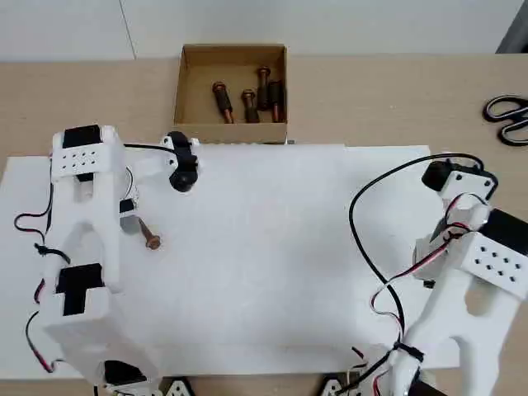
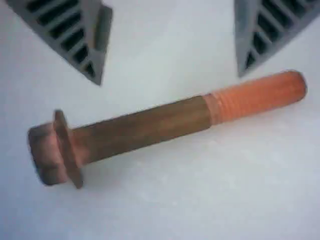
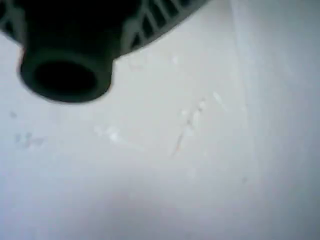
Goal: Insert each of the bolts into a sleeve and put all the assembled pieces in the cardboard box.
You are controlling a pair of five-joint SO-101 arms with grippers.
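**Status: task partly complete.**

1. Completed work. The cardboard box stands on the worktop at the upper centre of the high view. It contains assembled pieces: at least three bolts seated in dark sleeves, lying close together on the box floor. The exact count cannot be told where they overlap.

2. Outstanding part. One bare bolt lies flat on the white mat at the left of the high view, just beside the left arm. It carries no sleeve; the flanged head and the threaded end are both exposed.

3. Left claw: spread. Its fingers hang close over the bolt and are apart from it.

4. Right claw: judged to be pinching a black sleeve, held clear of the mat with its open bore facing the wrist camera.

5. Remaining steps, as judged:
   - grasp the bolt;
   - insert it into the held sleeve;
   - place the assembly in the cardboard box.

One loose bolt and one held sleeve suggest a single cycle is left.
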